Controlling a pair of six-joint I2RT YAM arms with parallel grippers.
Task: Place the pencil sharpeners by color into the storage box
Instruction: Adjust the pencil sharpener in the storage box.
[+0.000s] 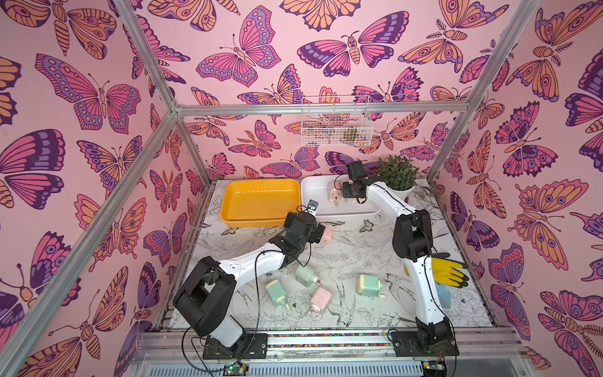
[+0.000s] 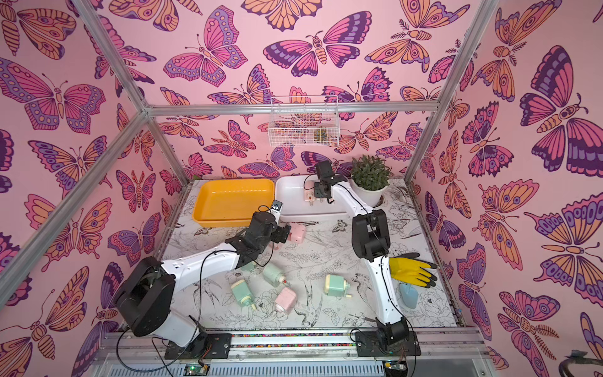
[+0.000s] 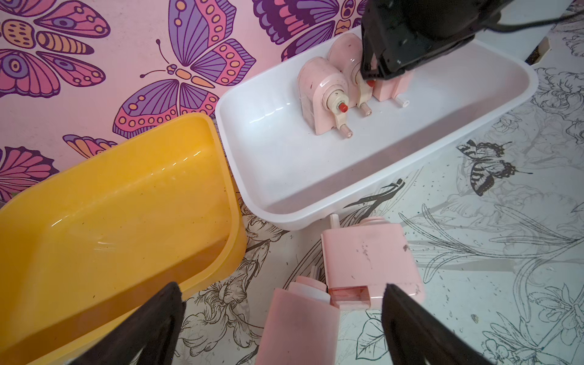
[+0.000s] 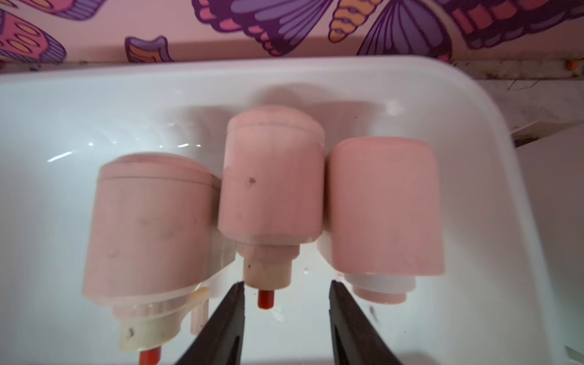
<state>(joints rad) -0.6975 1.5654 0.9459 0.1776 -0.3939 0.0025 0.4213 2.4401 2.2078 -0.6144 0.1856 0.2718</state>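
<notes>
Three pink pencil sharpeners (image 4: 148,221) (image 4: 271,189) (image 4: 384,205) stand side by side in the white storage box (image 1: 346,210). My right gripper (image 4: 286,283) hovers open just in front of the middle one's crank end and holds nothing. The yellow storage box (image 1: 257,202) beside it is empty. My left gripper (image 3: 281,287) is wide open over two pink sharpeners (image 3: 369,259) (image 3: 300,325) lying on the table before the white box (image 3: 284,158). In both top views, three mint green sharpeners (image 1: 306,275) (image 1: 275,293) (image 1: 370,285) and a pink one (image 1: 319,300) lie near the front.
A potted plant (image 1: 398,174) stands at the back right, close to my right arm. A yellow glove (image 1: 450,272) and a pale blue flat item (image 1: 443,295) lie along the right edge. A wire basket (image 1: 336,120) hangs on the back wall.
</notes>
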